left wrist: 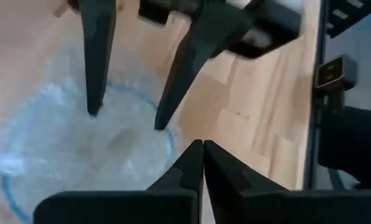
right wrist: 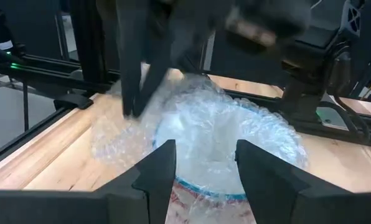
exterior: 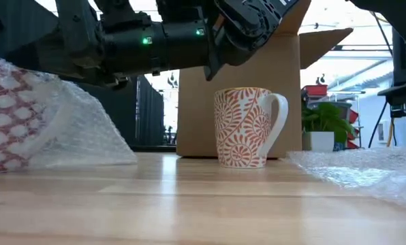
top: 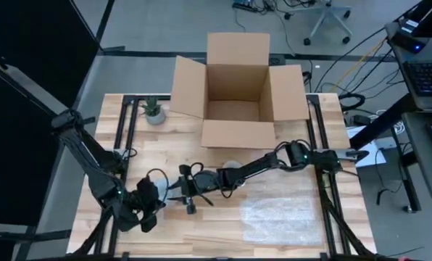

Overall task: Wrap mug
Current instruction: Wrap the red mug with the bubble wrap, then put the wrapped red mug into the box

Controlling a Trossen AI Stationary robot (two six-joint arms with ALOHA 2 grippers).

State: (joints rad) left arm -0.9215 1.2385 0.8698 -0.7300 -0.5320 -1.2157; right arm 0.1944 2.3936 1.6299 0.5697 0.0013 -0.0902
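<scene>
A mug wrapped in clear bubble wrap, with a blue rim and a red pattern, stands near the table's front left. Its mouth is stuffed with wrap. My right gripper is open and reaches over it from the right, one fingertip on each side of the mouth's middle. My left gripper is shut at the wrap's outer edge beside the mug. A second, bare mug, orange and white, stands upright on the table farther back. My left gripper's shut fingertips meet the crumpled edge of the bubble wrap beside the mug, slanting down from the table's left. The wrap there lies slack on the table. How many layers sit between the tips cannot be seen. My right gripper's open fingers stand at the wrap in the mug's mouth; whether they touch it I cannot tell.
An open cardboard box stands at the table's far middle. A small potted plant is at the far left. A flat sheet of bubble wrap lies at the near right. Black frame rails run along both sides.
</scene>
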